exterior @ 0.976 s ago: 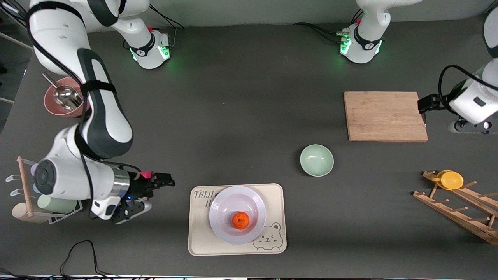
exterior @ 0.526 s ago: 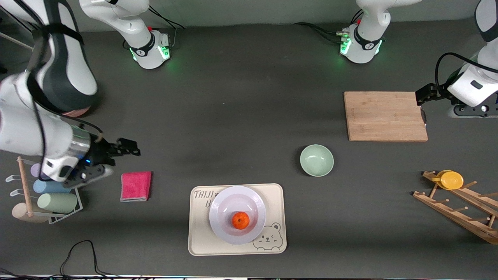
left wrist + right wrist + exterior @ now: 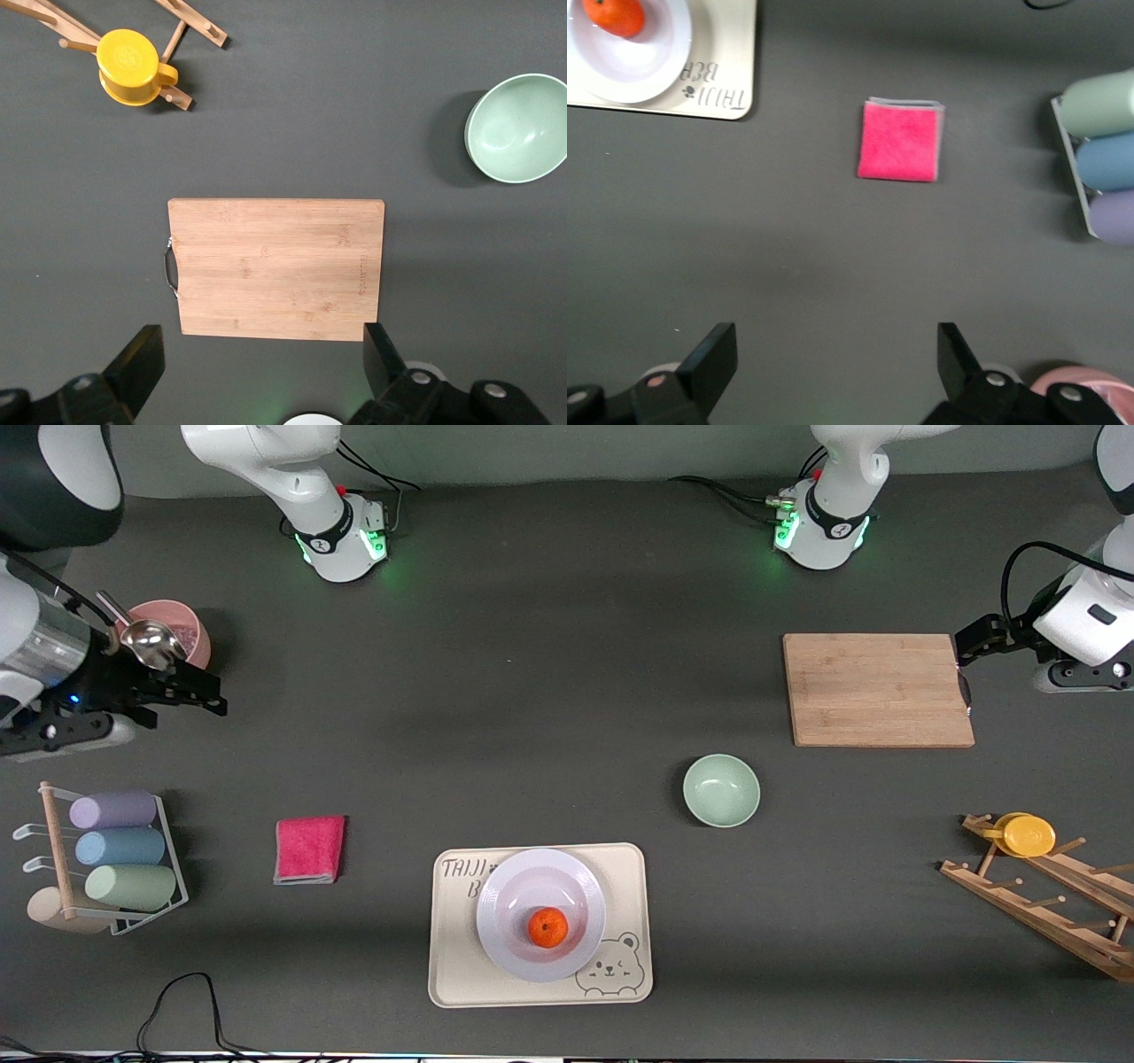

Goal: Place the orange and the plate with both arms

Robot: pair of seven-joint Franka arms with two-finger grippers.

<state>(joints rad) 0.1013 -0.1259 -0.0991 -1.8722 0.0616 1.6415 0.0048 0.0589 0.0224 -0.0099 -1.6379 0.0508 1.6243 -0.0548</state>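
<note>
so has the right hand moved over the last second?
Yes. The right hand went from beside the bear tray up to by the pink bowl.

The plate (image 3: 541,915) covered part of the tray's (image 3: 461,974) lettering; both arms ran off the front view's edges; the cup rack (image 3: 1045,908) was cropped.
</note>
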